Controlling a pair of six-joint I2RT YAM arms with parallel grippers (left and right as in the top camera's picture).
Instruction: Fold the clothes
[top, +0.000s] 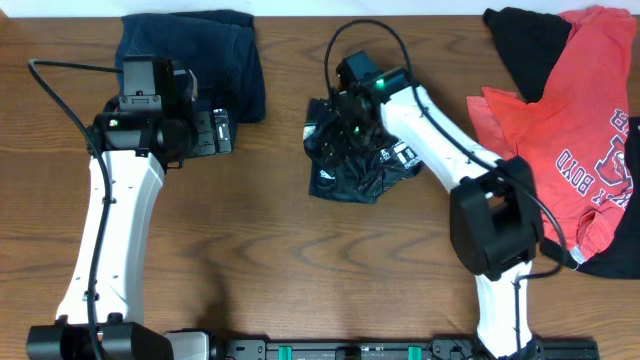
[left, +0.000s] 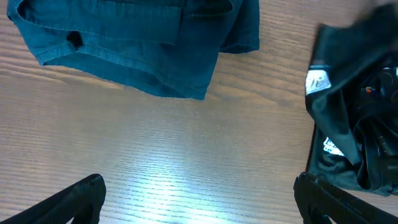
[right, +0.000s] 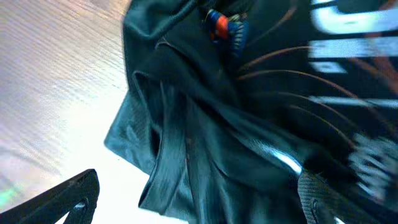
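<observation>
Wood-grain table (top: 300, 260) fills the scene from where I stand, with clothes spread across its far half. A shiny black shirt (top: 350, 160) with thin reddish lines and white logos lies bunched and crumpled near the middle. The right arm reaches in over it, and its right pincer (right: 199, 205) hangs low above the folds; from the wrist camera the two fingers (right: 59, 199) stand wide apart at either side, with rumpled cloth between and under them. I can't tell whether the tips touch the fabric.

Off to the left, a dark blue garment (top: 200, 55) sits folded at the table's far edge. The left pincer (top: 226, 132) is just in front of it, pointing toward the black shirt and apart from it, its fingers (left: 71, 199) spread over bare wood and holding nothing.

At the far right a red T-shirt (top: 570, 130) with white lettering lies loosely flat, unfolded, overlapping some black cloth (top: 525, 40) that shows beside its collar.
</observation>
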